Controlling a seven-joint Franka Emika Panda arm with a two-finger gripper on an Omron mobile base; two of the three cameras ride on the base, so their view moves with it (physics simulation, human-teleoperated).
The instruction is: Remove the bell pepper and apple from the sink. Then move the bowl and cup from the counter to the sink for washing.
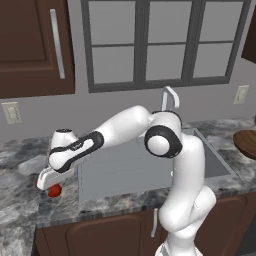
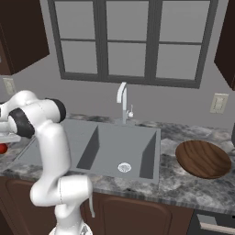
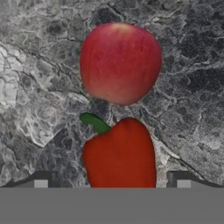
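Left base view: my hand (image 1: pixel 50 181) low over the worktop (image 1: pixel 20 165) left of the sink (image 1: pixel 125 170), red fruit (image 1: pixel 54 190) beneath.
Right base view: bowl (image 2: pixel 203 159) on worktop, awaiting transfer.
Hand view: jaws wide, empty; bell pepper (image 3: pixel 120 155) between them, apple (image 3: pixel 120 63) just beyond. Next: lift clear, fetch bowl

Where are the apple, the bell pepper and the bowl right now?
apple (image 3: pixel 120 63), hand view, middle of its rounded side.
bell pepper (image 3: pixel 120 157), hand view, centre of its red body, below the green stem.
bowl (image 2: pixel 203 158), right base view, inside of the wooden hollow, on the counter right of the sink.
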